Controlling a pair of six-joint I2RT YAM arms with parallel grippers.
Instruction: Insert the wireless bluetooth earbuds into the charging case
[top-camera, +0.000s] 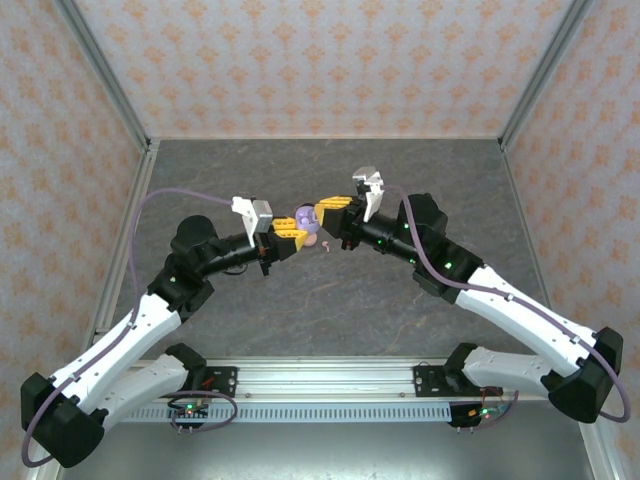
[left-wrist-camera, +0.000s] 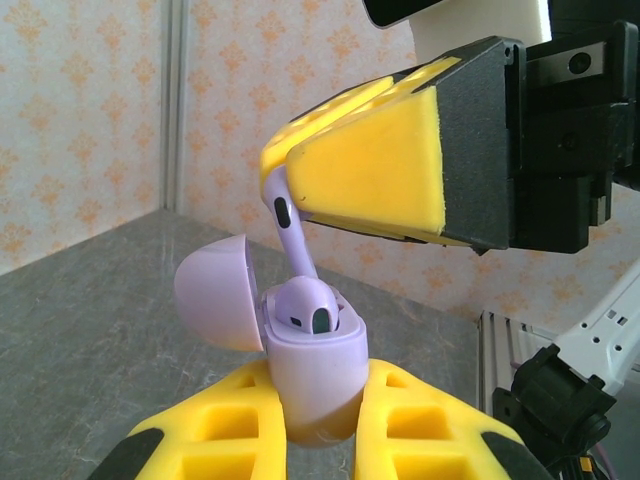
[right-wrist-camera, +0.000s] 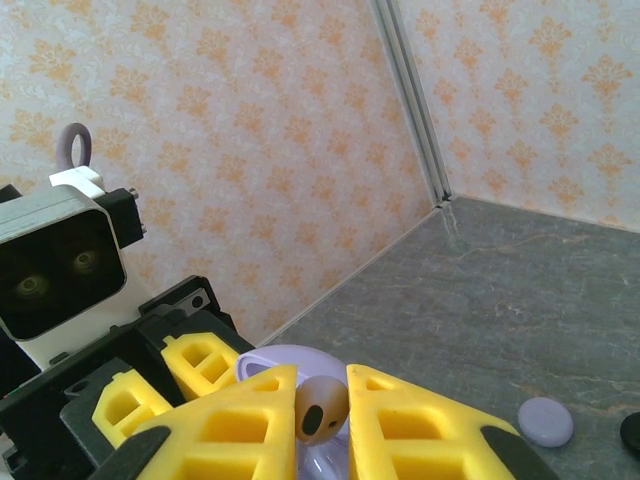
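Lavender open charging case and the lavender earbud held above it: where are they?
Lavender open charging case (left-wrist-camera: 315, 380): left wrist view, on its front wall.
Lavender stemmed earbud (left-wrist-camera: 296, 243): left wrist view, on its stem.

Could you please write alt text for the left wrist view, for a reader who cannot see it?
The left end effector grips an open lavender charging case with one earbud seated inside. From above, the right end effector holds a second lavender earbud, stem angled down toward the case.

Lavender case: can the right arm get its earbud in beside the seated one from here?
Probably yes. The lid is swung back and the right gripper holds the earbud stem-down right over the case opening, nothing between.
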